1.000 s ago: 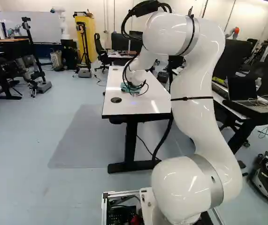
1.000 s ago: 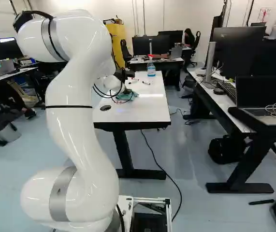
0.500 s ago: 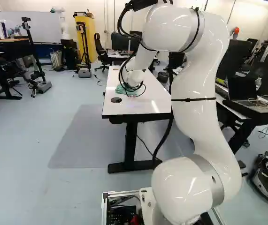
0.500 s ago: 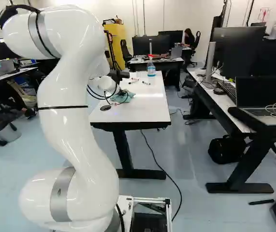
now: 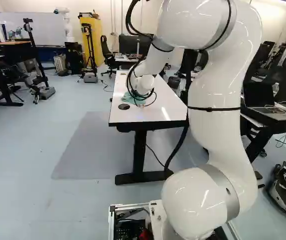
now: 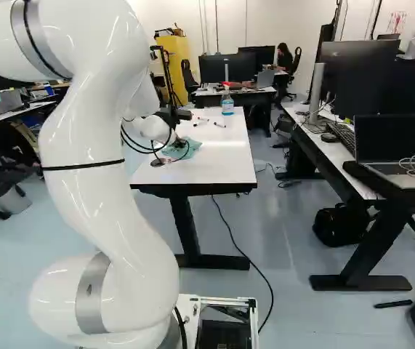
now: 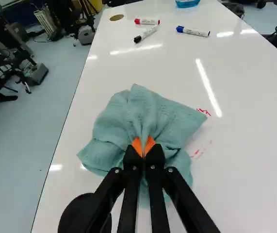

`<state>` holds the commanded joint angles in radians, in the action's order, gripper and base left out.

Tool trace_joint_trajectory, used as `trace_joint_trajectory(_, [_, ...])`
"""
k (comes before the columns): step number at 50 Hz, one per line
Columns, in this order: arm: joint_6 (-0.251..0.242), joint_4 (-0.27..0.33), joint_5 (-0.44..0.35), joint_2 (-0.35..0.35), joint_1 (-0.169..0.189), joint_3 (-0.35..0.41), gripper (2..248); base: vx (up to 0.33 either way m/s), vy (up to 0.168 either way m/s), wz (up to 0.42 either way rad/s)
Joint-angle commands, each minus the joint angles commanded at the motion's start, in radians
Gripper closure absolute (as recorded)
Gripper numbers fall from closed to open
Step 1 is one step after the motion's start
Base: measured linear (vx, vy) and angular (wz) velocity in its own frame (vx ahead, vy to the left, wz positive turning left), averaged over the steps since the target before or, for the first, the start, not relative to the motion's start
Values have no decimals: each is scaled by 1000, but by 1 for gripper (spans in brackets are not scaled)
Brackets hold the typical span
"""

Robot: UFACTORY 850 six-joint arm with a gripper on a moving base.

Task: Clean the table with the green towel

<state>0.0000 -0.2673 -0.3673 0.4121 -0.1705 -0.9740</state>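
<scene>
While the gripper [image 7: 143, 145] pinches the green towel [image 7: 150, 114] between nearly closed fingers, the red ink smears [image 7: 203, 111] lie beside it, opposite the black grommet [image 7: 75, 213].

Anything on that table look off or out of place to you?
The red marks on the white tabletop beside the green towel stand out: streaky and broken, perhaps half-wiped ink. Three loose markers lie farther along at odd angles, though that may be normal. I see nothing spilled or damaged.
</scene>
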Motion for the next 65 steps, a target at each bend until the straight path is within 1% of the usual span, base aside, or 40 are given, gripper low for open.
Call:
trace_joint_trajectory(6, [0, 0, 0, -24, 2, 31, 226, 0, 0, 0])
trace_joint_trajectory(14, [0, 0, 0, -51, 15, 65, 226, 0, 0, 0])
trace_joint_trajectory(40, [0, 0, 0, -122, 82, 151, 226, 0, 0, 0])
trace_joint_trajectory(51, [0, 0, 0, -116, 116, 144, 226, 0, 0, 0])
trace_joint_trajectory(65, [0, 0, 0, -73, 150, 92, 226, 0, 0, 0])
